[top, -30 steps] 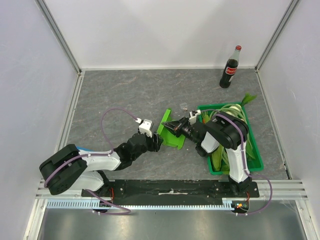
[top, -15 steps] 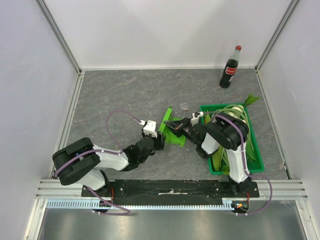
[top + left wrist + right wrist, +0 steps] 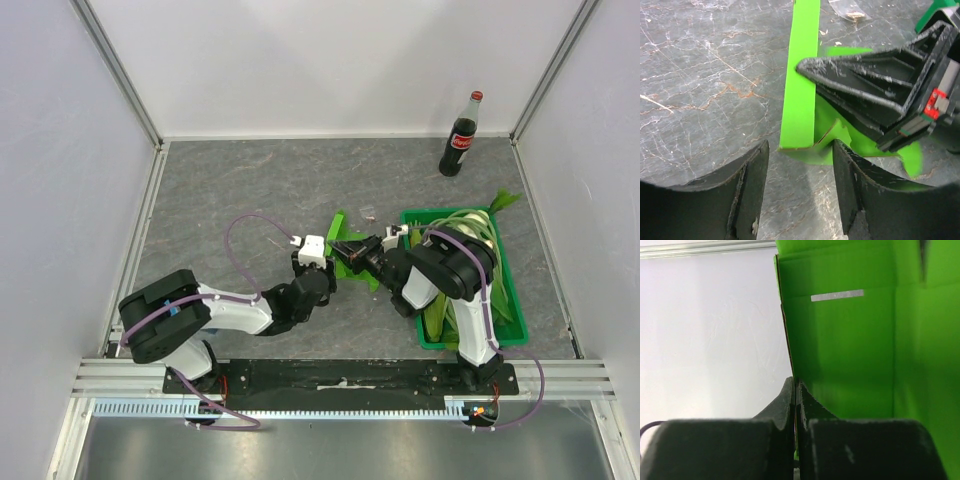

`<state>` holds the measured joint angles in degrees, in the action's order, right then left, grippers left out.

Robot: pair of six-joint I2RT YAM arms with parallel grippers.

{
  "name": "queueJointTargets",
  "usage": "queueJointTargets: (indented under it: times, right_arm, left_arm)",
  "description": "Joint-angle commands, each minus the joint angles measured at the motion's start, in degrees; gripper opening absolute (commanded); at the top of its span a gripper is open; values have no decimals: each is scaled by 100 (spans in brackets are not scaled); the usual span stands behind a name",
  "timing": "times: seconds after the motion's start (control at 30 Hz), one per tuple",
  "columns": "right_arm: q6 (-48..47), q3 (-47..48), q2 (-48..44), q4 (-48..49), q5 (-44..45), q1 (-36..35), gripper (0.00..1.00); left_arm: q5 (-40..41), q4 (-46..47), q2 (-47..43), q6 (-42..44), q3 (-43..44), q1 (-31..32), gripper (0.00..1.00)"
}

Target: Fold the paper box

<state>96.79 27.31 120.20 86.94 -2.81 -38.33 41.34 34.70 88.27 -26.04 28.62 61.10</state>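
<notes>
The lime-green paper box (image 3: 341, 228) lies partly unfolded on the grey table, one long side flap (image 3: 802, 85) standing upright. My right gripper (image 3: 340, 247) comes in from the right and is shut on a thin wall of the box (image 3: 850, 340), its black fingers (image 3: 875, 95) lying across the card. My left gripper (image 3: 800, 150) is open just short of the box's near end, with the card's edge between its fingertips (image 3: 752, 185). It sits low at the box's left side (image 3: 330, 268) and touches nothing.
A green crate (image 3: 512, 290) of leafy vegetables stands right behind the right arm. A cola bottle (image 3: 460, 135) stands at the back right. A small clear scrap (image 3: 850, 9) lies on the table beyond the box. White walls enclose the table.
My left arm has swung right and forward, bringing its open gripper up to the box's near end. The right gripper has kept its grip and barely moved.
</notes>
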Motion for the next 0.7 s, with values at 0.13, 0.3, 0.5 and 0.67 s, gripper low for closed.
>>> queueJointTargets:
  times: [0.13,0.3,0.5,0.67]
  right_arm:
    - [-187,-551,574,1010,-273,-202,0]
    - [-205,-578,575,1053,-282,-202,0]
    - [-179,-639,618,1352,-255,-193,0]
    - [-266,-709,522,1309,-273,-184,0]
  left_arm:
    - [1229,185,156,-218,311,-195,57]
    - [894,247,199,99,276,-195,61]
    - [174,213,33,108,39,-160,64]
    - [-275,-872,-519,-277,143,-160,70]
